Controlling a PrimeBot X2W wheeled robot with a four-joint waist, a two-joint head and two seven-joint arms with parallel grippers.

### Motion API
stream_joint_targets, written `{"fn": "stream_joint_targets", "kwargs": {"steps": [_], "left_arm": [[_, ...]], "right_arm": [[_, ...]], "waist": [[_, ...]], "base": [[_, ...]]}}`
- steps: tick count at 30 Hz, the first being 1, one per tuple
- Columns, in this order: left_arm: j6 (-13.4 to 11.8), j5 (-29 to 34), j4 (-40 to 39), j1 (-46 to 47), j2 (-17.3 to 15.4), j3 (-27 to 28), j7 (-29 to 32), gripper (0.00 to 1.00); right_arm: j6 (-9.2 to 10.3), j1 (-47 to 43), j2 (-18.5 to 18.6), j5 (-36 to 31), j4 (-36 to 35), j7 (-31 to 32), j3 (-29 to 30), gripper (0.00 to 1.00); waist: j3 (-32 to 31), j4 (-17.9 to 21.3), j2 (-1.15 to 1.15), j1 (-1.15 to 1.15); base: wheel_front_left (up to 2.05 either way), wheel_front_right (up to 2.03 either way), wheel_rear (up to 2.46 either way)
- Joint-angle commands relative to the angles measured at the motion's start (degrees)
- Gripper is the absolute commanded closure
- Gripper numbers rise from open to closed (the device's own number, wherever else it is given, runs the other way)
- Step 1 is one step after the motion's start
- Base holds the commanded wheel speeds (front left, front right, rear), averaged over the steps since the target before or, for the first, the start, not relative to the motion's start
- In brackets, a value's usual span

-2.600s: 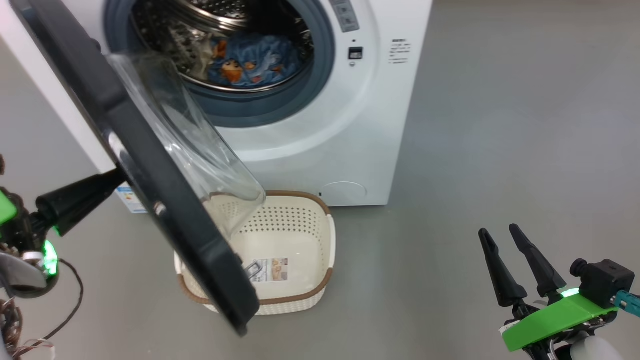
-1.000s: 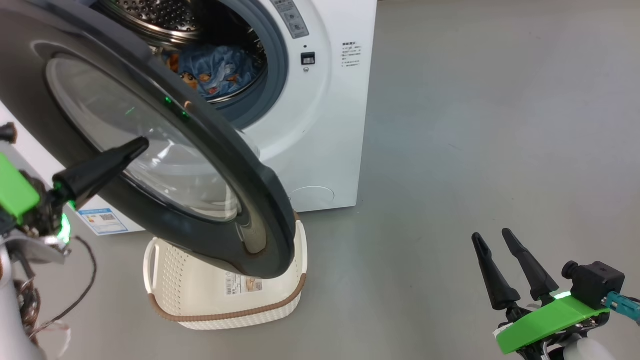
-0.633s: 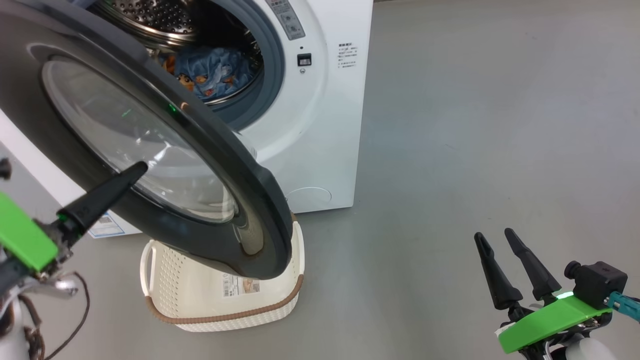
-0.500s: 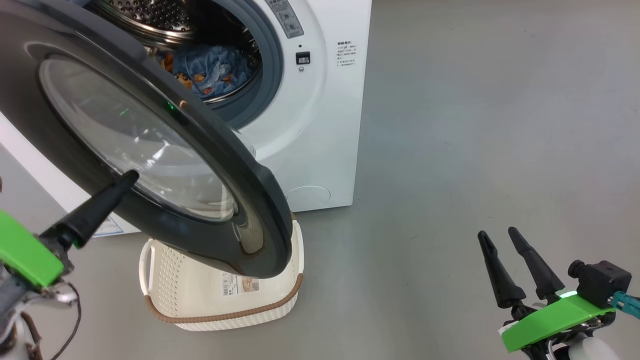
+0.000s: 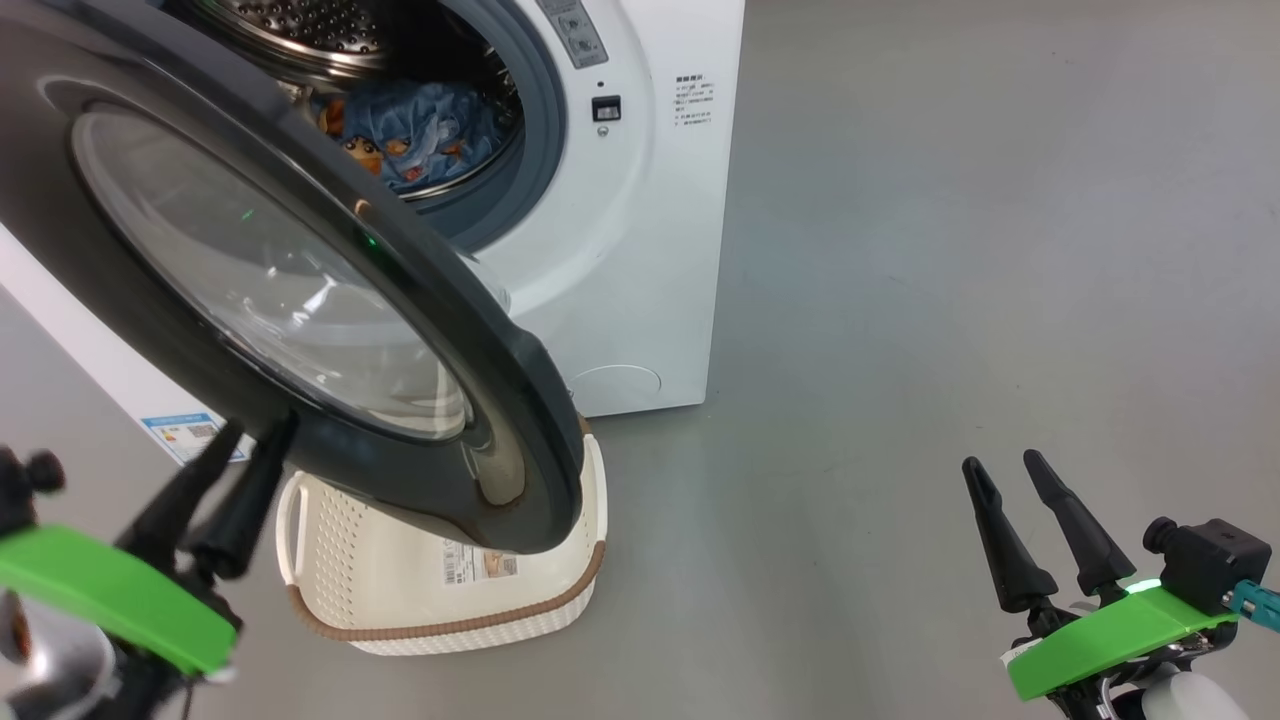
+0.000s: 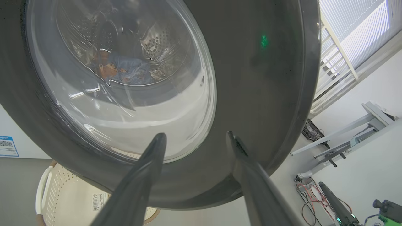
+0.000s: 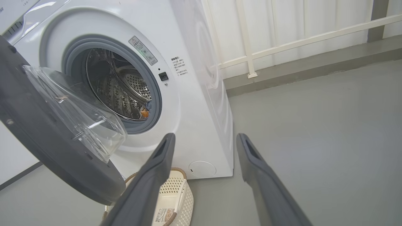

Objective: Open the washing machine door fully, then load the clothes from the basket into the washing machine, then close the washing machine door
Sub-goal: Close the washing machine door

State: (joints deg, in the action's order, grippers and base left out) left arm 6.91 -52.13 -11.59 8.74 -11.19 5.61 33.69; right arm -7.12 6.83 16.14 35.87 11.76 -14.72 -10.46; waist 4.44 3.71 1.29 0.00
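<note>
Door (image 5: pixel 270 290), round, black-rimmed, glass-bowled, stands ajar just ahead of my open, empty left claw (image 5: pixel 262 425), far nearer it than my open right claw (image 5: pixel 1000 462).

Floor (image 5: pixel 950 250) is plain matte grey and takes up the right half of my head view, evenly lit with only soft shading. Top of the right wrist view: white wall (image 7: pixel 282 18) with vertical seams, a white railing (image 7: pixel 314 40) slanting across it, and a grey ledge (image 7: pixel 314 64) below where the floor ends. Upper right corner of the left wrist view: bright window blinds (image 6: pixel 361 25), daylight behind. Right side below them, a white table frame (image 6: pixel 375 110). Loose cables (image 6: pixel 309 191) lower right. That view is tilted, so I can't sort wall from floor there.
</note>
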Motion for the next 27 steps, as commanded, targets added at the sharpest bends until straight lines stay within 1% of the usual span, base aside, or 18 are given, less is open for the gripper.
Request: {"fn": "stream_joint_targets", "kwargs": {"steps": [1, 6, 10, 12, 17, 19, 22, 27], "left_arm": [[0.56, 1.41, -1.98, -0.53, -2.79, 0.28, -3.54, 0.0], [0.57, 5.22, -0.03, -3.4, -4.41, -3.89, -17.18, 0.0], [0.57, 8.72, 3.78, -4.65, -3.37, -4.84, -27.72, 0.0], [0.57, 9.8, 5.65, -5.28, -2.1, -5.82, -31.99, 0.0], [0.58, 15.6, 10.8, -5.88, -1.74, -9.18, -39.13, 0.0], [0.25, 19.05, 12.79, -5.55, -1.95, -10.22, -41.99, 0.0], [-0.22, 20.08, 15.69, -4.71, 0.13, -10.55, -45.53, 0.0], [-1.43, 23.47, 19.38, -3.69, 1.52, -10.77, -47.82, 0.0]], "right_arm": [[-0.36, 0.57, 0.71, 0.06, -1.51, -0.28, -0.93, 0.0], [-0.36, 0.76, 1.14, 0.05, -1.47, -0.28, -0.72, 0.0], [-0.36, 1.02, 1.35, 0.05, -1.42, -0.28, -0.84, 0.0], [-0.36, 1.07, 1.34, 0.08, -1.4, -0.28, -0.88, 0.0], [-0.36, 1.07, 1.78, 0.13, -1.27, -0.28, -0.98, 0.0], [-0.36, 1.21, 1.98, 0.16, -1.31, -0.28, -0.95, 0.0], [-0.36, 1.38, 2.12, 0.2, -1.43, -0.28, -0.89, 0.0], [-0.36, 1.61, 1.92, 0.18, -1.48, -0.28, -1.08, 0.0]], "waist": [[0.12, 0.04, 0.0, 0.0], [0.27, -0.21, 0.0, 0.0], [0.15, -0.2, 0.0, 0.0], [0.05, -0.14, 0.0, 0.0], [0.01, -0.16, 0.0, 0.0], [0.1, -0.18, 0.0, 0.0], [0.35, -0.22, 0.0, 0.0], [0.8, 0.05, 0.0, 0.0]], "base": [[0.0, 0.0, 0.0], [0.0, 0.0, 0.0], [0.0, 0.0, 0.0], [0.0, 0.0, 0.0], [0.0, 0.0, 0.0], [0.0, 0.0, 0.0], [0.0, 0.0, 0.0], [0.0, 0.0, 0.0]]}}
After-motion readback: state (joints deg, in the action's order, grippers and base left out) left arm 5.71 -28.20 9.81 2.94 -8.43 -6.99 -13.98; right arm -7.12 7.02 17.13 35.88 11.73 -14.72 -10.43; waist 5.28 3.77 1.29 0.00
